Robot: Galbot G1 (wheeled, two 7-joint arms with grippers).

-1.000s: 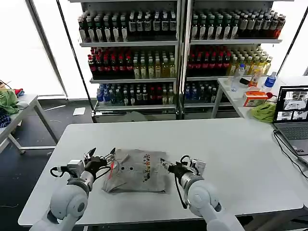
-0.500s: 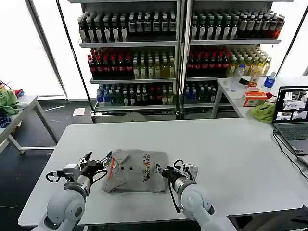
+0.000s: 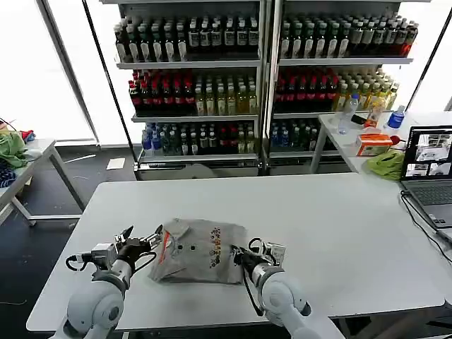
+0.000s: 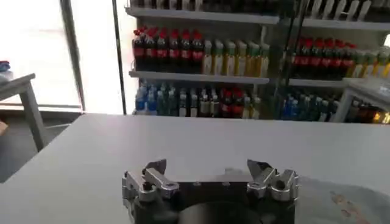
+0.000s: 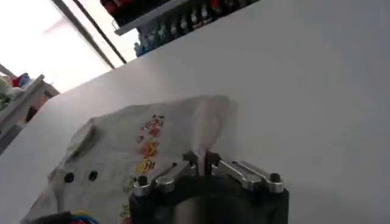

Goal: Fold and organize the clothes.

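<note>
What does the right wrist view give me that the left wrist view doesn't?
Right wrist view alone: the front of the folded light grey cotton T-shirt with its multicoloured chest print and two dark dots, and the right gripper, jaws shut on a pinch of the shirt's edge.

Left wrist view alone: the left gripper, jaws open with nothing between them, and the drink shelves straight ahead.

Both: the white table, and some of the grey T-shirt, which the left wrist view catches as a corner.
</note>
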